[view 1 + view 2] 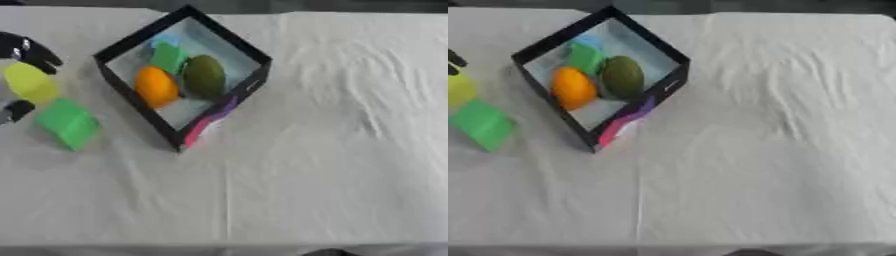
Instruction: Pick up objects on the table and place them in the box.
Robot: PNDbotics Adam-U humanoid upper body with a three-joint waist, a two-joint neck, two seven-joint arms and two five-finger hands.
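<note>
Left eye view showed the left hand at the far left edge, its black fingers open beside a yellow-green rounded object. Just below and right of it a green block lay on the white tablecloth. Further right stood the black box, turned cornerwise, holding an orange object, a dark green oval object, a smaller green piece and something pale blue. The right hand was nowhere visible.
</note>
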